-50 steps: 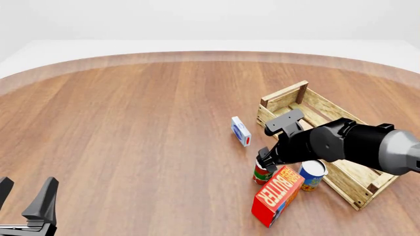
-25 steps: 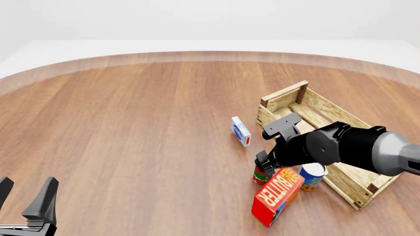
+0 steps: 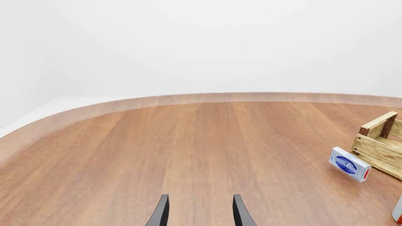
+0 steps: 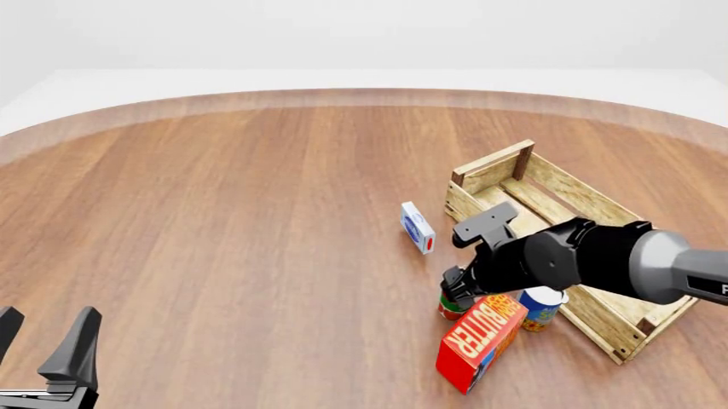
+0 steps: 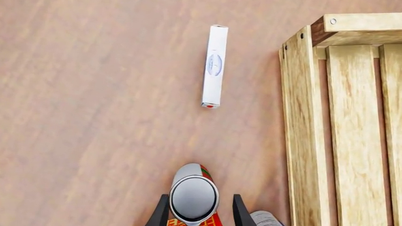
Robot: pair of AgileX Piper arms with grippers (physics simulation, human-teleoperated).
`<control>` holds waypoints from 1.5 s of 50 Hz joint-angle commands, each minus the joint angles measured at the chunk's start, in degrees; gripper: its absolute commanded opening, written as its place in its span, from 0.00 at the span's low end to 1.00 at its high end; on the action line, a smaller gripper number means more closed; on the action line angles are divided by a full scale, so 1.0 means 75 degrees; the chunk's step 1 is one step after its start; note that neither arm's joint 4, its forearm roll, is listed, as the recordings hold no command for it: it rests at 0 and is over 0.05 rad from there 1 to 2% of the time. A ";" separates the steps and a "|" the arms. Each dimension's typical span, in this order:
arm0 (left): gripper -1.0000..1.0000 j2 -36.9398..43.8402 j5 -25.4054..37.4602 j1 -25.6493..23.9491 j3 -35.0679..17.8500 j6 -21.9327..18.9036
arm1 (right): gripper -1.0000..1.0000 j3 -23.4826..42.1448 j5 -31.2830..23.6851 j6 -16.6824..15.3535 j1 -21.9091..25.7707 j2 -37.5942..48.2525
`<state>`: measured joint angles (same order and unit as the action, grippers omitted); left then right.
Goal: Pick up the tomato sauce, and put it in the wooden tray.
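— At the near left corner of the table, what does the left wrist view give us?

— Little. The left gripper (image 3: 199, 212) shows two dark fingers spread apart with nothing between them, over bare wood. Far off toward the right side stand a corner of the wooden tray (image 3: 377, 141) and a small blue-and-white box (image 3: 349, 164) just beside it.

— And the front view?

— The left gripper (image 4: 46, 345) sits idle at the near left corner. The right arm has sunk lower over the last second, so the right gripper (image 4: 458, 288) is now down around the tomato sauce (image 4: 453, 305), right of the table's centre. The butter box (image 4: 480, 339) leans just beside the can, the blue-labelled can (image 4: 541, 307) stands behind it, and the wooden tray (image 4: 500, 170) lies close by toward the far right.

— Does the right wrist view confirm that?

— Yes. The tomato sauce (image 5: 194, 197) sits squarely between the right gripper's (image 5: 199, 214) fingers, its silver top facing the camera. The fingers flank it closely; whether they are already pressing, I cannot tell. My guess: the descent is done and closing comes next, then a short lift over the tray's wall (image 5: 300, 117).
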<state>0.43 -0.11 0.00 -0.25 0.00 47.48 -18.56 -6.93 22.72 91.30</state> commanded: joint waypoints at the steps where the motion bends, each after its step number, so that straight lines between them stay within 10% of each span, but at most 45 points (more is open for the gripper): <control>1: 1.00 0.0000 0.0000 0.0000 0.0000 0.0000 | 1.00 -0.0011 0.0155 0.0038 0.0060 0.0206; 13: 1.00 0.0000 0.0000 0.0000 0.0000 0.0000 | 1.00 0.0070 0.0222 0.0102 0.0110 0.0307; 14: 1.00 0.0000 0.0000 0.0000 0.0000 0.0000 | 0.00 0.0066 0.0237 0.0091 0.0098 0.0310; 39: 1.00 0.0000 0.0000 0.0000 0.0000 0.0000 | 0.00 0.0268 -0.0063 -0.0164 0.0118 -0.0102; 51: 1.00 0.0000 0.0000 0.0000 0.0000 0.0000 | 0.00 0.1460 -0.1574 -0.0730 -0.0043 -0.1192; 75: 1.00 0.0000 0.0000 0.0000 0.0000 0.0000 | 0.00 0.3249 -0.2468 -0.1864 -0.2065 -0.1016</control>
<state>0.43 -0.11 0.00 -0.25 0.00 67.65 -36.11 -19.91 13.03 81.26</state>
